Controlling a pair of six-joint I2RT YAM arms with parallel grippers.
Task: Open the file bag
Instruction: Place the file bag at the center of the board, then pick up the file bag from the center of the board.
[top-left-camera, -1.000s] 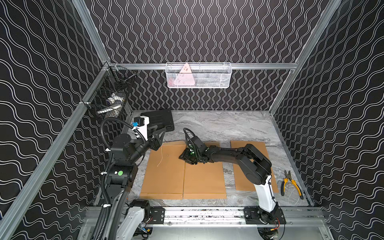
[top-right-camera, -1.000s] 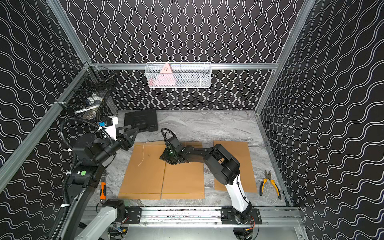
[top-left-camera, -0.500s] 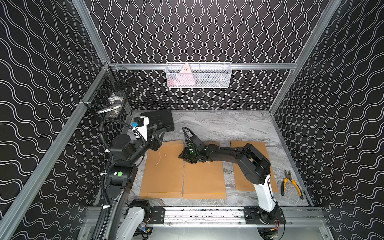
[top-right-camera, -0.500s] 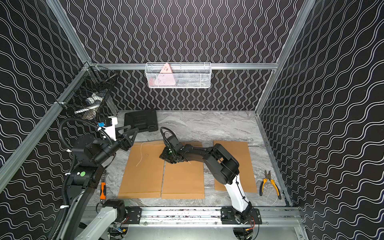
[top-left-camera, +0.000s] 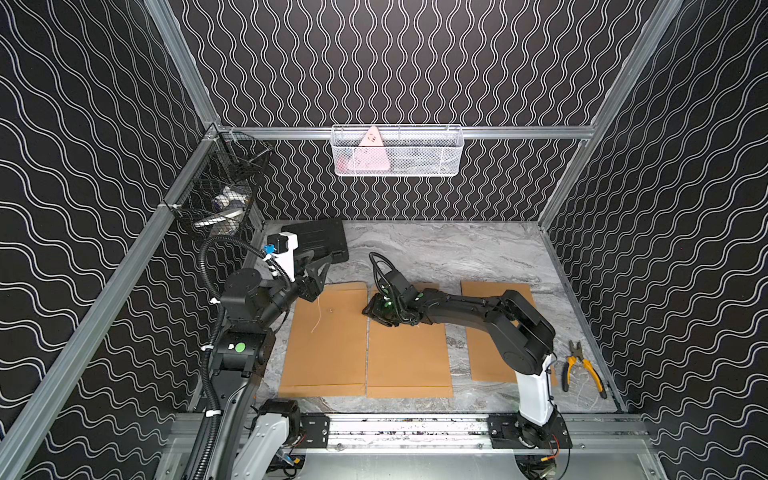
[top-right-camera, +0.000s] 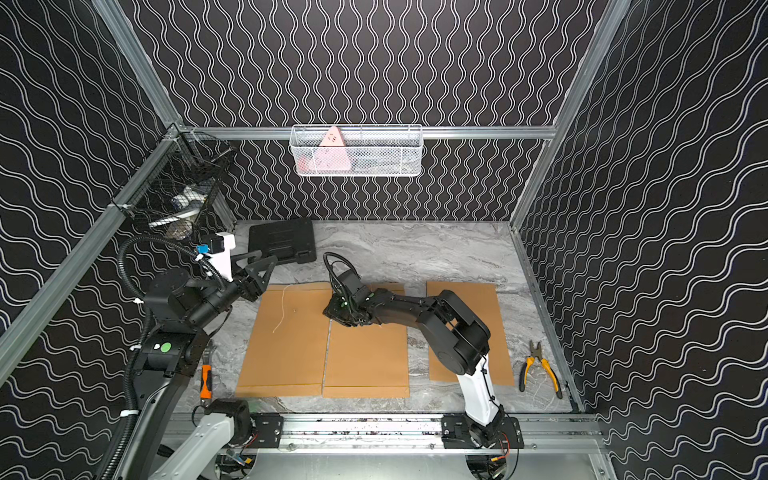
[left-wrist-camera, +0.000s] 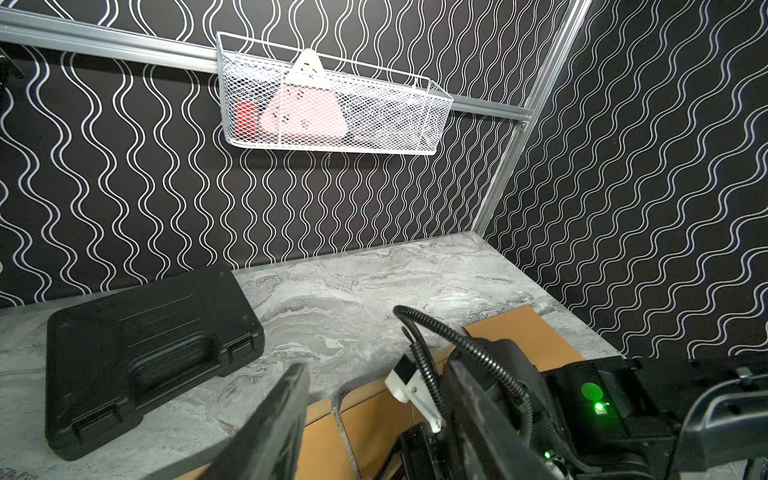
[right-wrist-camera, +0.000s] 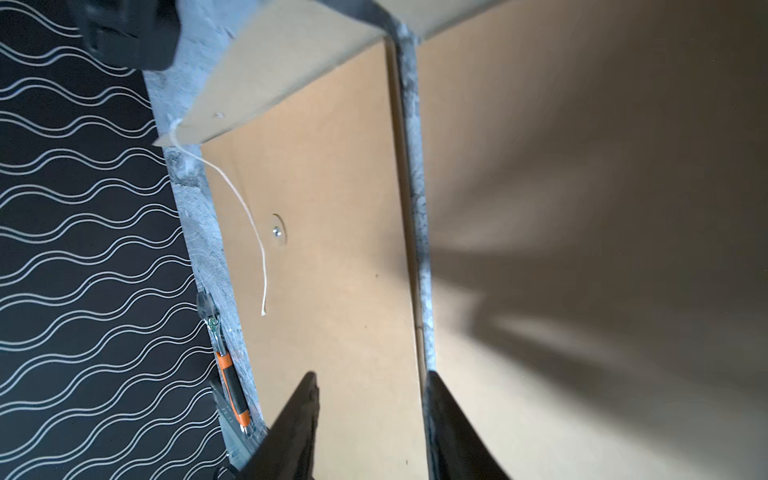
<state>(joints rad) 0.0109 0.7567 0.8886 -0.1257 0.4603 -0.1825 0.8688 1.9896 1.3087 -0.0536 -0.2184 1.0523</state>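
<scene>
R fingers parted, grasping nothing. Tips low: one over L file bag, other over gap to mid bag. L file bag lies flat on desk, L-most of three. Its flap is lifted, string loose beside button. L fingers parted too, empty, in air near bag's far L corner. 3rd bag partly under R arm. Black case at back, pliers far R.

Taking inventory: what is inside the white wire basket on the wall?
Inside the white wire basket: a pink triangular piece and a red object; mesh obscures anything else.
</scene>
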